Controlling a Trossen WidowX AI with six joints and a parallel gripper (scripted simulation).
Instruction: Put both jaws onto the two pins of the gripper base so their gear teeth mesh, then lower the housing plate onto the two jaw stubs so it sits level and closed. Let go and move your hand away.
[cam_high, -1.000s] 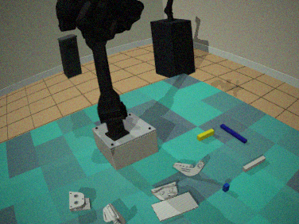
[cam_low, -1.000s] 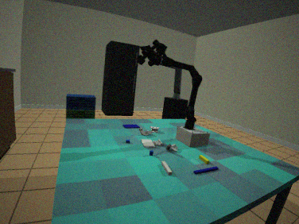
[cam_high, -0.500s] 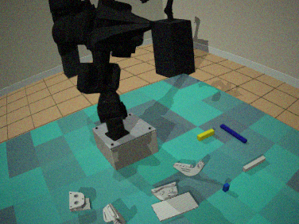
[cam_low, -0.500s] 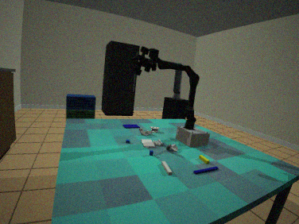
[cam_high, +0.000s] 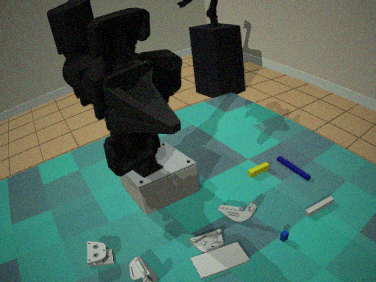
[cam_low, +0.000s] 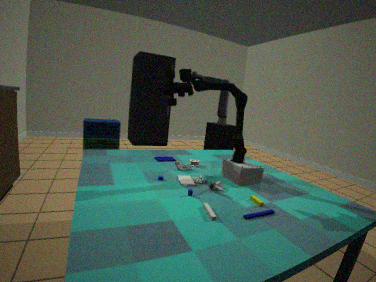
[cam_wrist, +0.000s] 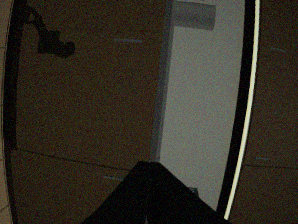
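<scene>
My gripper is shut and empty, held high above the table, far from the parts. Several off-white parts lie apart on the table. A curved jaw-like part lies nearest the arm's base. An angular part lies beside a flat white plate. A part with two round marks and another narrow part lie farther left in the top view. Which are the base, the second jaw and the housing is too small to tell. No meshed teeth show.
The arm stands on a grey box. Around the parts lie a yellow block, a blue bar, a white bar, a blue cube and a flat blue piece.
</scene>
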